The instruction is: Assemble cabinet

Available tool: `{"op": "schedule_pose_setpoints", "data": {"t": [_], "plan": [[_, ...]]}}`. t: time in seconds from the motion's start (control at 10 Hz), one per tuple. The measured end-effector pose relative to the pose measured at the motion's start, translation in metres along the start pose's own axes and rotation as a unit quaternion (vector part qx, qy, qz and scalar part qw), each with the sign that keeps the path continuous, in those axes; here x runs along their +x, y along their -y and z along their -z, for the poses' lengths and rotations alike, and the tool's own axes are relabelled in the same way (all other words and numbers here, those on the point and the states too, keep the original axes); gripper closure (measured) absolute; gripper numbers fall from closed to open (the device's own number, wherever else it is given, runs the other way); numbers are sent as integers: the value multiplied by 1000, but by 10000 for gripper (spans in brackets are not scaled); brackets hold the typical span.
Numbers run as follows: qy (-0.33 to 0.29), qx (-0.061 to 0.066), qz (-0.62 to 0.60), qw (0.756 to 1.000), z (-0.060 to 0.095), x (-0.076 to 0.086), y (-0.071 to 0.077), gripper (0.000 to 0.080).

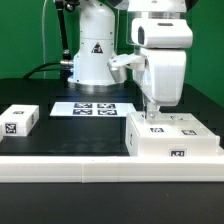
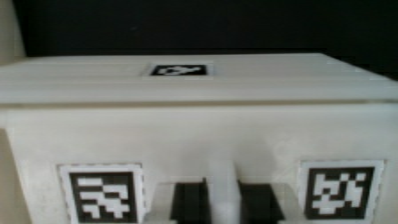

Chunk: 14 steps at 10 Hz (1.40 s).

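The white cabinet body [image 1: 178, 143] stands at the front on the exterior view's right, with tags on its top and front. My gripper [image 1: 150, 113] reaches straight down onto its top near the back left corner. In the wrist view the cabinet body [image 2: 196, 105] fills the frame, with one tag on the far face and two on the near face. My gripper [image 2: 222, 203] sits between those two tags. Its dark fingers [image 2: 191, 203] stand close together with a thin white part held between them. A small white tagged panel [image 1: 18, 120] lies apart at the exterior view's left.
The marker board [image 1: 95, 107] lies flat on the black table behind the middle. The robot base [image 1: 92, 50] stands behind it. A white rail [image 1: 60, 165] runs along the table's front edge.
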State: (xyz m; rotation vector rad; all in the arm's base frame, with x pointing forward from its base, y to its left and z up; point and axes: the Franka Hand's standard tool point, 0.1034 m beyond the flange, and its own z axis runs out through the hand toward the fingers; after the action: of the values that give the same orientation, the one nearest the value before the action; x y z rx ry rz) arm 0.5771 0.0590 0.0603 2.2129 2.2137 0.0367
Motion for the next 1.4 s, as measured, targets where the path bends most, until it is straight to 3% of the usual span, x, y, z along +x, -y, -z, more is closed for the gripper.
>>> {"op": "schedule_pose_setpoints", "data": {"t": [0.5,0.7,0.8,0.9,1.0,1.1,1.4], "plan": [[1,3,-6,1000,0,0,1,728],[1,3,-6,1000,-1,0,1,380],[1,3,-6,1000,-1,0,1,249],[1,4,-6,1000,-1,0,1,249],[1,4,-6,1000,-1,0,1,80],[1,4,-6,1000,-1,0,1,15],[1,4,-6,1000,-1,0,1,1]]}}
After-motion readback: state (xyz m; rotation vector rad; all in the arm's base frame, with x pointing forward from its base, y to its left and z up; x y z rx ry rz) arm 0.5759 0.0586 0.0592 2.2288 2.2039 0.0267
